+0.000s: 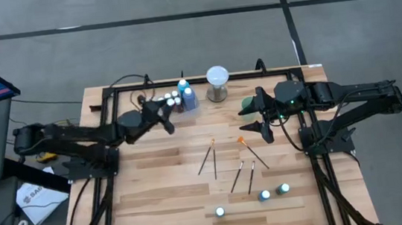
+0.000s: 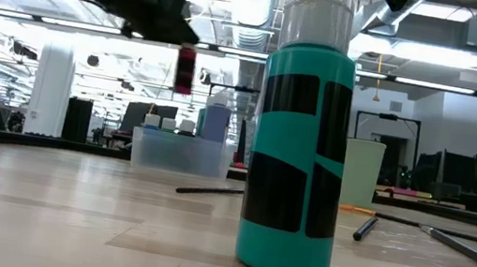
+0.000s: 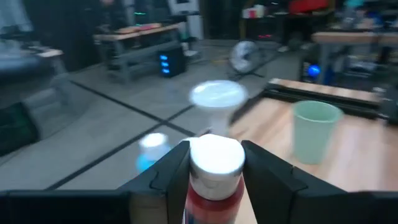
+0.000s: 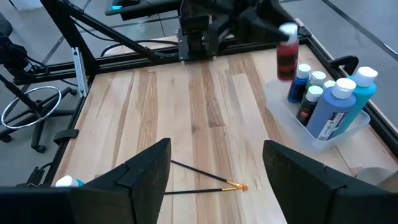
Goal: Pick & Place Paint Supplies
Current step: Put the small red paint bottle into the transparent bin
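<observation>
Even overhead light, bright ceiling strips glaring behind green bottle (image 2: 302, 134) in low view. Soft short shadows on table (image 1: 165, 199). Left wrist view motion-blurred throughout; red bottle (image 3: 214, 177) smeared, room beyond it unfocused. Right wrist view sharp.

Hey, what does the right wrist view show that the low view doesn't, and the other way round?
Only the right wrist view: the right gripper open and empty, an orange-tipped brush on the wood below it, and the tall blue bottle seen plainly inside the clear bin.

Only the low view: a teal bottle with a white cap standing close to the camera, and a pale green cup behind it.

Both: the left gripper shut on a red bottle, held in the air near the bin.
</observation>
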Controlling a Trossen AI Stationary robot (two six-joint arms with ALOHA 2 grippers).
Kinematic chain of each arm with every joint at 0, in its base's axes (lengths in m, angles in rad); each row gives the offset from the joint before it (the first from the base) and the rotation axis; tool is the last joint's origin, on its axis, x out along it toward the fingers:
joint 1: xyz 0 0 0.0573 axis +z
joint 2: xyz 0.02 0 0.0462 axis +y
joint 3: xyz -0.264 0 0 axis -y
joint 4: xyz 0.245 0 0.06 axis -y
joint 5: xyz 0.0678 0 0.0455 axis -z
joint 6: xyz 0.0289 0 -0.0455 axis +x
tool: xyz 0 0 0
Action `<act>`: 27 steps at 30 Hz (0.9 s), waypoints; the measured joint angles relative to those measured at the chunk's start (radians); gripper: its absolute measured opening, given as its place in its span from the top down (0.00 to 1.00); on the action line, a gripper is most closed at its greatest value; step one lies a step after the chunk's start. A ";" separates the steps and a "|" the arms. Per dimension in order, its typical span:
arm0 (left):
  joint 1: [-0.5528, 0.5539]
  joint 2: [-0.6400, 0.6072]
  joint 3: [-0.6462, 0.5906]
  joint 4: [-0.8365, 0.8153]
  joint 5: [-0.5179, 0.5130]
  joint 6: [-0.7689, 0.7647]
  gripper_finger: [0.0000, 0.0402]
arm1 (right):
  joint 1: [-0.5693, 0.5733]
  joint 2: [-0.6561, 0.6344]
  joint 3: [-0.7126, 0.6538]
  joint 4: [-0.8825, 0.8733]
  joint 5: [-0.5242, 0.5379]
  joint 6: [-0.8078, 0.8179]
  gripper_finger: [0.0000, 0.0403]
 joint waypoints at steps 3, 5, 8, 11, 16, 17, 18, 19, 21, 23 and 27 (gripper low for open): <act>0.004 -0.039 -0.042 -0.004 -0.065 -0.018 0.67 | 0.000 0.000 0.000 0.000 0.000 0.000 0.38; 0.009 -0.051 -0.081 -0.003 -0.094 -0.066 0.68 | 0.000 0.000 0.000 0.000 0.000 0.000 0.38; 0.028 -0.047 -0.144 0.047 -0.087 -0.148 0.69 | 0.000 0.000 0.000 0.000 0.000 0.000 0.38; 0.042 -0.027 -0.192 0.141 -0.085 -0.171 0.69 | 0.000 0.000 0.000 0.000 0.002 0.000 0.38; 0.086 0.043 -0.221 0.296 -0.063 -0.131 0.68 | -0.006 0.000 0.000 0.000 0.008 0.001 0.38; 0.096 0.062 -0.220 0.317 -0.040 -0.130 0.68 | -0.008 0.000 0.000 0.000 0.008 0.003 0.38; 0.105 0.088 -0.215 0.342 -0.016 -0.130 0.68 | -0.011 0.000 0.000 0.000 0.008 0.003 0.38; 0.110 0.112 -0.209 0.362 0.001 -0.130 0.68 | -0.012 0.000 0.000 0.000 0.008 0.003 0.38; 0.116 0.156 -0.206 0.396 0.012 -0.129 0.68 | -0.013 0.000 0.000 0.000 0.008 0.003 0.38; 0.122 0.202 -0.205 0.448 0.014 -0.131 0.68 | -0.013 0.000 0.000 0.000 0.008 0.002 0.38; 0.139 0.295 -0.204 0.556 0.032 -0.129 0.68 | -0.013 0.000 0.000 0.001 0.008 0.002 0.38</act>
